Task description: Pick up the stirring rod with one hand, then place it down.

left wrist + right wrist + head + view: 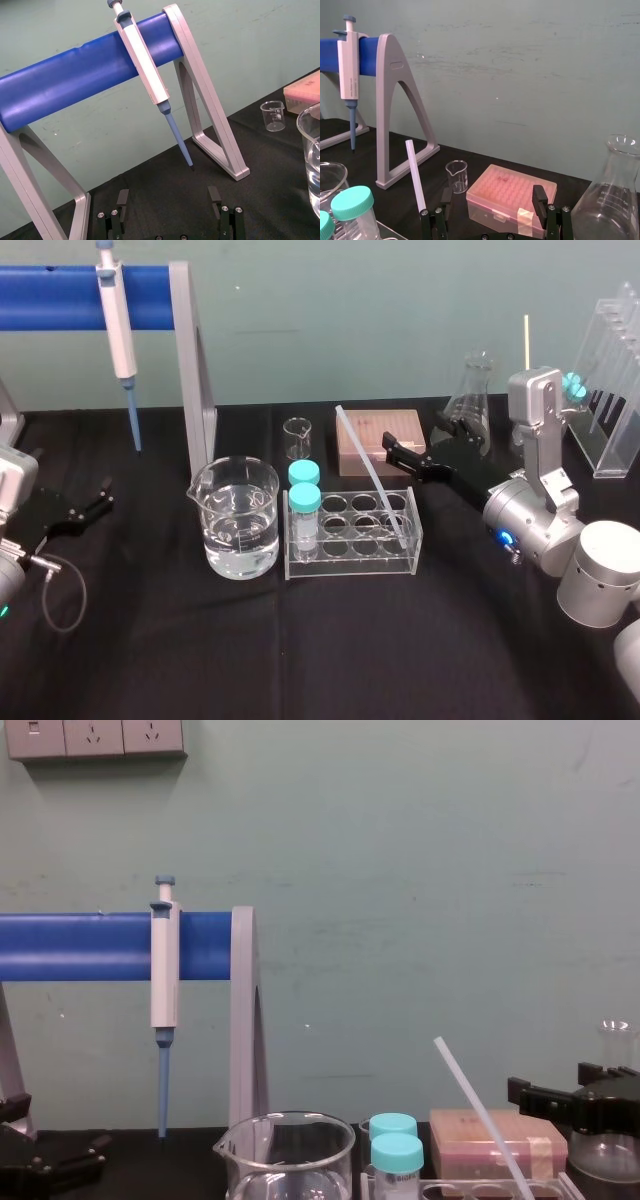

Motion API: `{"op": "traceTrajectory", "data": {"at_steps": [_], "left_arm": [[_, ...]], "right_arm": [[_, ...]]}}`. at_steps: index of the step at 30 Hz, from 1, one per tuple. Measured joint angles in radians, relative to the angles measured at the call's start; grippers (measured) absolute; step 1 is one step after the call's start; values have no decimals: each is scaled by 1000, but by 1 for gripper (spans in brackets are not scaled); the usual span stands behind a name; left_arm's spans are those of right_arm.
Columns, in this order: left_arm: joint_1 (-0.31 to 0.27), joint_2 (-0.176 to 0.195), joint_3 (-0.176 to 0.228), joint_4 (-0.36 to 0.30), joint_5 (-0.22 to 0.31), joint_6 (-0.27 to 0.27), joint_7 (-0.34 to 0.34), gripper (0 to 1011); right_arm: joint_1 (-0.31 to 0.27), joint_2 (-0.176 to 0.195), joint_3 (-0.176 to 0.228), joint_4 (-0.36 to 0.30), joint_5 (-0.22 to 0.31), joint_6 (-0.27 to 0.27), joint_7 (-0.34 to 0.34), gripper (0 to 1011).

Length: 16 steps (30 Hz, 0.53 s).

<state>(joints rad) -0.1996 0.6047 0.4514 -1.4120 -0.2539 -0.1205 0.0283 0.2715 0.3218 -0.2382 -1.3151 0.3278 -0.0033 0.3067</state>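
Head view, stirring rod (372, 476) in rack (350, 566), right gripper (392, 450) spread beside

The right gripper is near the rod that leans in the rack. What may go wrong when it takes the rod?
1. The stirring rod leans in the clear rack; if the right gripper, jaws open, bumps it before closing, it may swing away.
2. Lifted at a slant, its lower end may catch a rack hole and shake the teal-capped vials.
The left gripper sits parked at far left.
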Motion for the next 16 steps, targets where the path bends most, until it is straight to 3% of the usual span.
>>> {"op": "traceTrajectory", "data": {"at_steps": [16], "left_arm": [[0, 0, 0, 0, 0, 0, 0, 1000]], "right_arm": [[0, 0, 0, 0, 0, 0, -1, 1000]]}}
